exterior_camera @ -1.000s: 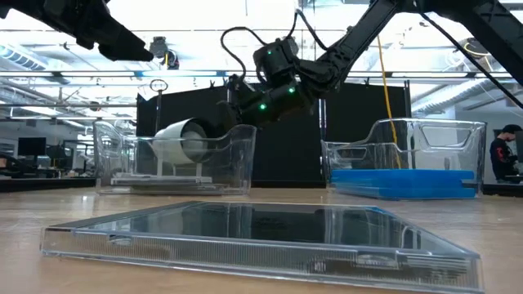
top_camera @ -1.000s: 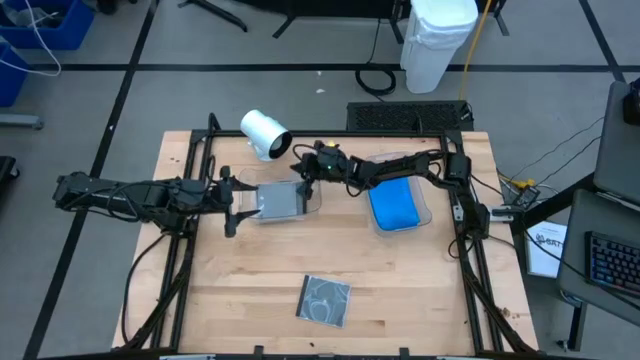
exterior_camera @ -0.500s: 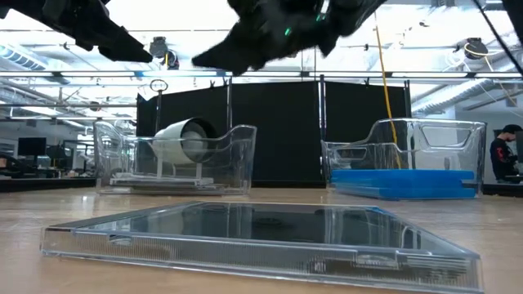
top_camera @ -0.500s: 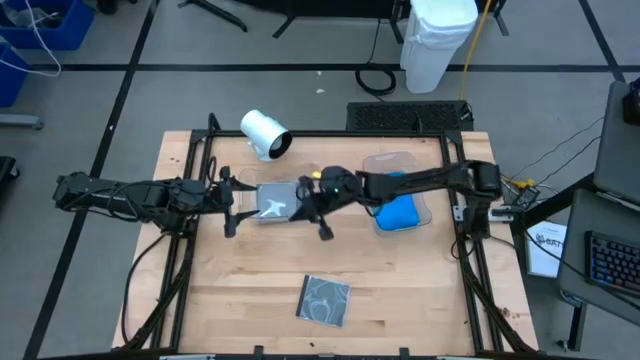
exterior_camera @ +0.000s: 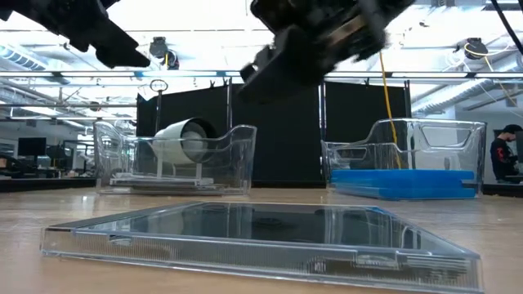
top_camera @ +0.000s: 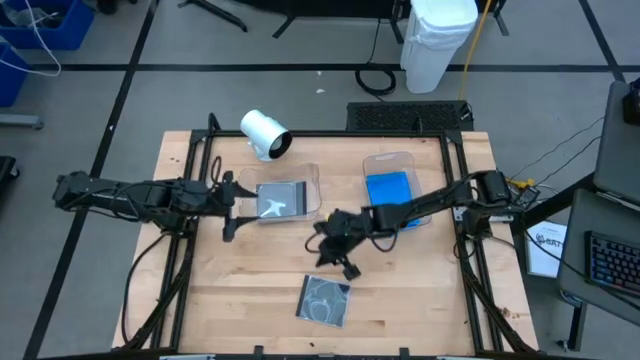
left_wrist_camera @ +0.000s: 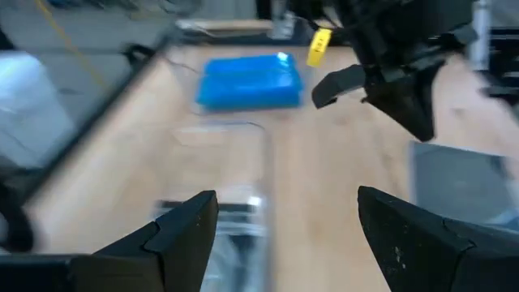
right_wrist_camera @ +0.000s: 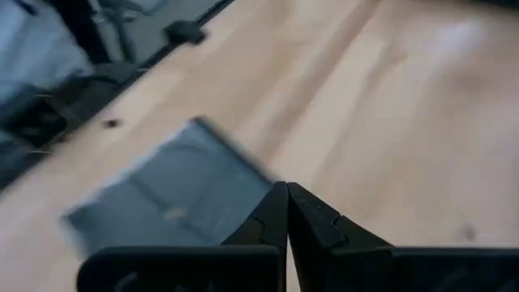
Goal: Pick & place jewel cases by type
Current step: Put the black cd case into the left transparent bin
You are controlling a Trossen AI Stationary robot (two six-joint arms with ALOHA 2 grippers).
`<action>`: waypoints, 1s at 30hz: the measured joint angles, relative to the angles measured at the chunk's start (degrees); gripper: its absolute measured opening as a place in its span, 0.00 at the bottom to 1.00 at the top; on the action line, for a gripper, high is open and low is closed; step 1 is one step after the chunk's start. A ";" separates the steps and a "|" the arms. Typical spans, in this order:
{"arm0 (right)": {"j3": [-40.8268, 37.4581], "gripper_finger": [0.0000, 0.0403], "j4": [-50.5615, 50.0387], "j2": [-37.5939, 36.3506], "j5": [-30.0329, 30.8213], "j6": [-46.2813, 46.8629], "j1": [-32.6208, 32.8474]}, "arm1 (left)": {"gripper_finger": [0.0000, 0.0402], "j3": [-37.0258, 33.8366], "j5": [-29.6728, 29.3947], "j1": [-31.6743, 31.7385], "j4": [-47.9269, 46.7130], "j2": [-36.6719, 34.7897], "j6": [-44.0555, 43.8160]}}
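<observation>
One grey, clear jewel case showing a disc [top_camera: 325, 298] lies flat on the wooden table near its front edge; it fills the foreground of the low view [exterior_camera: 253, 233] and shows in the right wrist view [right_wrist_camera: 170, 199]. My right gripper [top_camera: 345, 262] hangs shut just above and beyond it, pointing down toward it [right_wrist_camera: 285, 203], touching nothing. Grey jewel cases [top_camera: 280, 198] lie in the left clear tray [top_camera: 312, 185]. Blue jewel cases [top_camera: 390, 190] lie in the right clear tray [top_camera: 425, 205]. My left gripper [top_camera: 228, 204] stands open beside the left tray [left_wrist_camera: 284, 227], empty.
A white cylinder [top_camera: 265, 133] lies at the table's far left, behind the left tray. Dark frame rails [top_camera: 460, 250] run along the table's sides. Bare wood lies between the trays and the lone case.
My right gripper has swung from over the left tray toward the table's near edge, across the middle, to just above the lone jewel case. It has tipped and turned on the way and stayed shut. The jewel cases have not moved.
</observation>
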 joint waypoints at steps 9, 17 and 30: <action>-2.85 0.00 0.50 -0.07 -15.52 14.44 8.94 | 0.74 -11.44 7.75 -1.91 23.74 13.60 -8.68; -2.90 0.00 -1.78 -4.29 5.87 23.04 24.01 | 0.74 -6.56 5.67 -13.19 30.42 30.32 -11.58; -2.82 0.00 -17.71 -1.46 31.37 42.53 29.92 | 0.74 21.45 -7.76 -30.08 -1.82 51.36 -27.18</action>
